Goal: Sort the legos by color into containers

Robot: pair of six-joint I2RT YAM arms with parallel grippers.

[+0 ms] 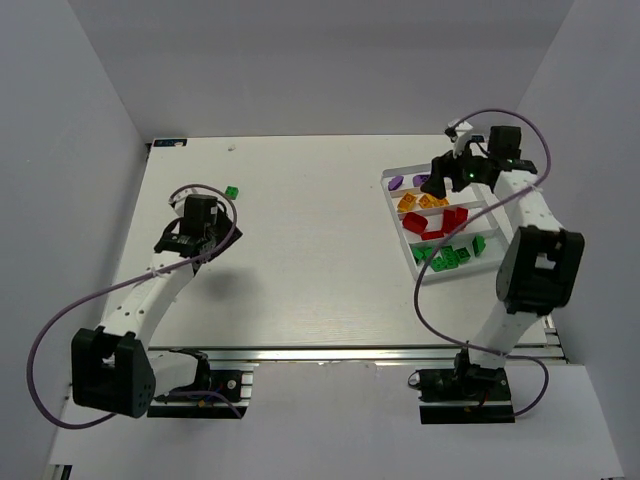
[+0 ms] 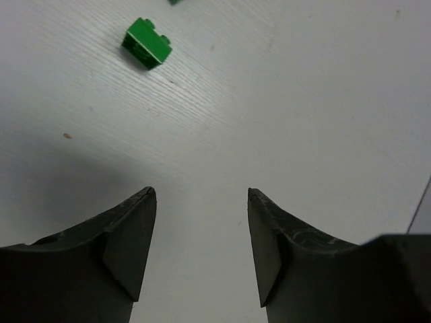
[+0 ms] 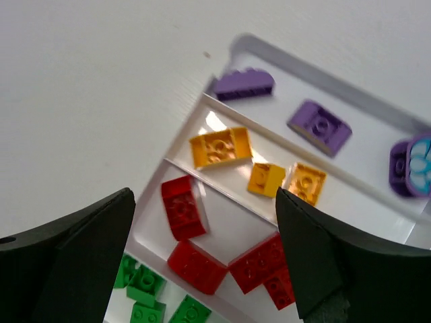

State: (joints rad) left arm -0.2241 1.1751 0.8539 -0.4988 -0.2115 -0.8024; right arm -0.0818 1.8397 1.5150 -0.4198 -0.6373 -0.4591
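Observe left tool released and empty above the counter, short of the loose green legos lying ahead, left of centre. Expect a miss or a nudge if closed off-line; re-centre first. Observe right tool released, empty, over the tray of sorted legos; avoid descending, to prevent knocking pieces into a wrong compartment.

I log two green legos loose at ten o'clock; right gripper over the tray at three.

White arms, black joints, purple cables.
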